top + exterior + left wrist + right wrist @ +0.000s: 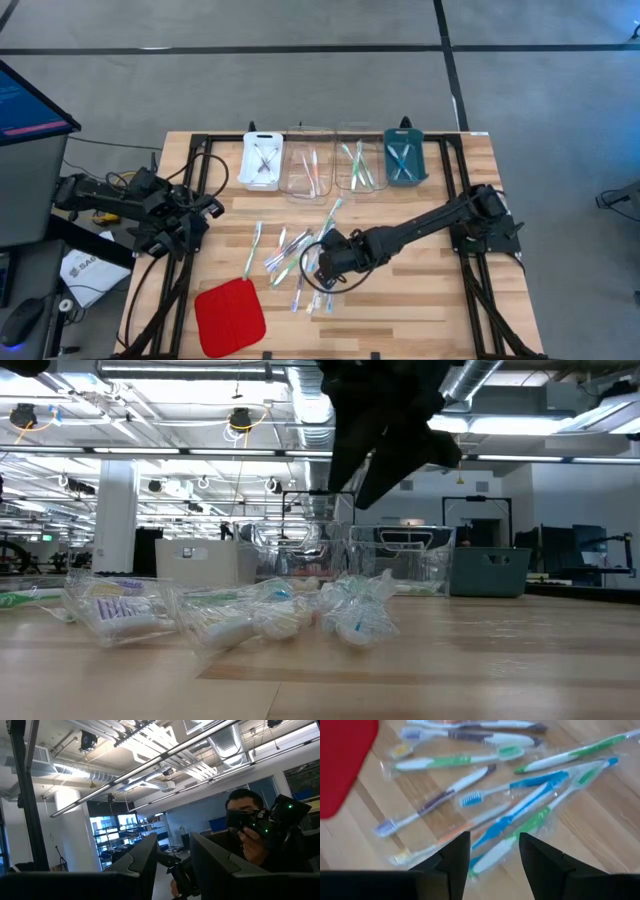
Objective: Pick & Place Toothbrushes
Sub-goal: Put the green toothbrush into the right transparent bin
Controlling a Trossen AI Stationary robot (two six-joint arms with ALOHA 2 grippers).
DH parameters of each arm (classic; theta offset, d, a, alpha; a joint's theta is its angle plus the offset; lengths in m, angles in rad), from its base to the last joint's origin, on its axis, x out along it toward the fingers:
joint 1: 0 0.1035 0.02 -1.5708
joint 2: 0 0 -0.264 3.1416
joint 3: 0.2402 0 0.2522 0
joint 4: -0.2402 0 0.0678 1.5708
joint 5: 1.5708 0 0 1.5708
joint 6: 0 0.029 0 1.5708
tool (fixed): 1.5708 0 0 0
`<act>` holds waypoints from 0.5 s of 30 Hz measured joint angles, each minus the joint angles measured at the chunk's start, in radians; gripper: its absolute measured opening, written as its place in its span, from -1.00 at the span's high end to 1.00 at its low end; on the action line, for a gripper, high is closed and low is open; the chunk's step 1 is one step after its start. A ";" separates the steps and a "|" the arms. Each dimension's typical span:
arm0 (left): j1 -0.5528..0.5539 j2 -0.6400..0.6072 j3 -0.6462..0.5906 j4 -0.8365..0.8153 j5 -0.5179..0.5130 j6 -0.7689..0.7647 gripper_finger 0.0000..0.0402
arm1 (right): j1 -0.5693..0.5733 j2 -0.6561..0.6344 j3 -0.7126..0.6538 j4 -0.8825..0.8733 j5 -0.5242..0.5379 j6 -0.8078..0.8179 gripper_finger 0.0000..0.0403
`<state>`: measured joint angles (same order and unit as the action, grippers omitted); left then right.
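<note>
Several wrapped toothbrushes lie flat and loose on the wooden table, near its middle; the right wrist view shows blue, green, purple and orange ones crossing each other. My right gripper hangs open above this pile, slanting down, and the low view shows its fingers well clear of the brushes. My left gripper waits at the table's left edge, open and pointing upward into the room, with nothing between its fingers.
Along the far edge stand a white tray, two clear trays and a teal tray, each with toothbrushes inside. A red square pad lies at the near edge. A person shows beyond the table.
</note>
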<state>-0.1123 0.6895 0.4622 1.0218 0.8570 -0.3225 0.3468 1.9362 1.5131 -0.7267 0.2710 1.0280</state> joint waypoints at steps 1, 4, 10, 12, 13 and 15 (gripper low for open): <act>0.000 0.000 0.000 0.000 0.000 0.000 0.46 | -0.005 0.000 0.000 0.009 0.000 0.003 0.20; 0.000 0.000 0.000 0.000 0.000 0.000 0.46 | -0.008 0.000 0.000 0.040 -0.001 -0.010 0.22; 0.000 0.000 0.000 0.000 0.000 0.000 0.46 | 0.000 0.000 0.000 0.079 -0.001 -0.056 0.28; 0.000 0.000 0.000 0.000 0.000 0.000 0.46 | 0.002 0.000 0.000 0.082 -0.002 -0.058 0.31; 0.000 0.000 0.000 0.000 0.000 0.000 0.46 | 0.002 0.000 0.000 0.083 -0.002 -0.058 0.32; 0.000 0.000 0.000 0.000 0.000 0.000 0.46 | 0.003 0.000 0.000 0.086 0.002 -0.059 0.35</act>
<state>-0.1123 0.6895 0.4622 1.0218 0.8574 -0.3225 0.3494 1.9362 1.5135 -0.6409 0.2733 0.9686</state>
